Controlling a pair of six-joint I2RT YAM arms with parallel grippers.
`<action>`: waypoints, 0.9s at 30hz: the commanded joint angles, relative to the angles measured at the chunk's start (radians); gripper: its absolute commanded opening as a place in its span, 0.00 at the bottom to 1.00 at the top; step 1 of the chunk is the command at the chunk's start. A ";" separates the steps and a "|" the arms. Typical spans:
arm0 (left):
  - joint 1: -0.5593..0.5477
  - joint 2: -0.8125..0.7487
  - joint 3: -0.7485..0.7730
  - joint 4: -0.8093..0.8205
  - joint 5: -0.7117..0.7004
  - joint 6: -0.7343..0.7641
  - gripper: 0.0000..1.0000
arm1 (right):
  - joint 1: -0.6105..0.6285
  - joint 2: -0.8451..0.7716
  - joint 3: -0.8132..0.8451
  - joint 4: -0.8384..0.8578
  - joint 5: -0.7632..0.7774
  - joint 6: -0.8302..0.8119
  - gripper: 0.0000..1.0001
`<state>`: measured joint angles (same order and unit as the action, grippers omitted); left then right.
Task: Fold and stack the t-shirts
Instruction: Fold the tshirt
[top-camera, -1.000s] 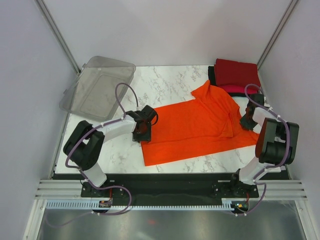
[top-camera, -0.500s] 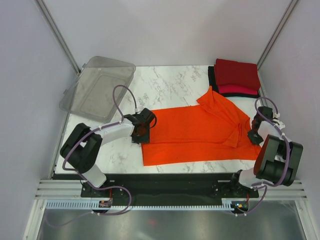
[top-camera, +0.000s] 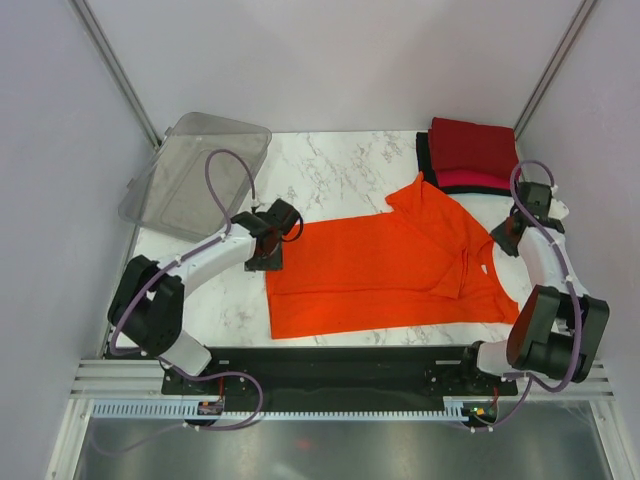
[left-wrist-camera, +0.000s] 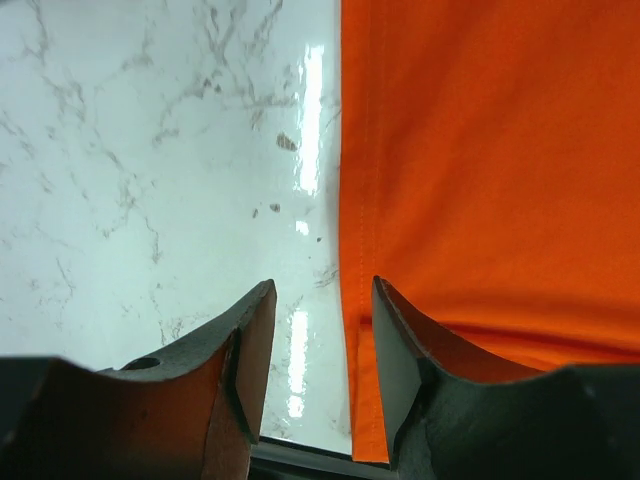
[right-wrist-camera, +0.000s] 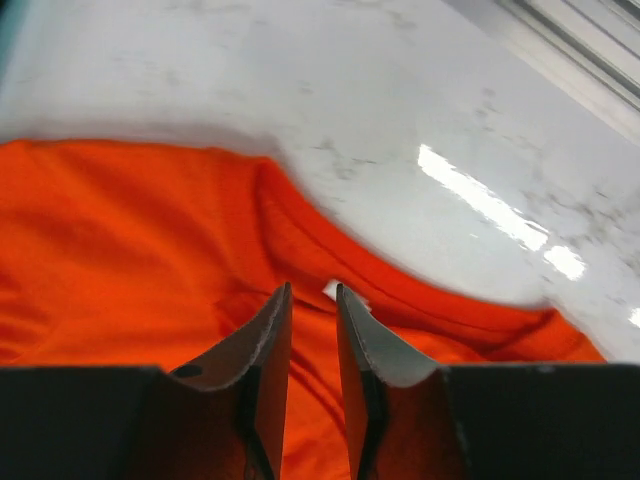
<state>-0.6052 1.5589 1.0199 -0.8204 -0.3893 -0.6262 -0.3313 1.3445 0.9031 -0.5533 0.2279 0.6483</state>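
**Orange t-shirt laid out for folding beside a pile of three folded shirts.**

In the top view the orange t-shirt (top-camera: 385, 270) lies spread across the middle of the marble table (top-camera: 340, 165), rumpled toward its upper-right sleeve and not yet folded. The dark red shirt (top-camera: 475, 148), pinkish-red shirt (top-camera: 470, 179) and black shirt (top-camera: 424, 152) sit folded in one pile at the upper right, so only the orange shirt appears left to fold and stack. The left gripper (top-camera: 265, 250) hovers over the shirt's left hem, jaws well apart and empty. The right gripper (top-camera: 512, 240) hangs over the collar at the right, jaws narrowly apart, clamping nothing. Bare marble lies above and left of the shirt. The clear bin (top-camera: 195, 175) overhangs the upper-left corner. The shirt's lower edge runs near the table's bottom edge, and its sleeve tip lies just beside the pile.
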 joint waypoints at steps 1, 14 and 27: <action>0.005 -0.042 0.095 -0.048 -0.063 0.037 0.51 | 0.069 0.065 0.094 0.036 -0.084 -0.070 0.33; 0.056 0.317 0.285 0.080 0.133 0.105 0.51 | 0.158 0.464 0.316 0.107 -0.115 -0.116 0.33; 0.179 0.382 0.321 0.033 -0.029 0.158 0.50 | 0.156 0.423 0.290 0.176 -0.028 -0.107 0.33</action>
<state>-0.4324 1.9221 1.3136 -0.7532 -0.3370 -0.5209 -0.1730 1.8107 1.1770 -0.4175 0.1638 0.5365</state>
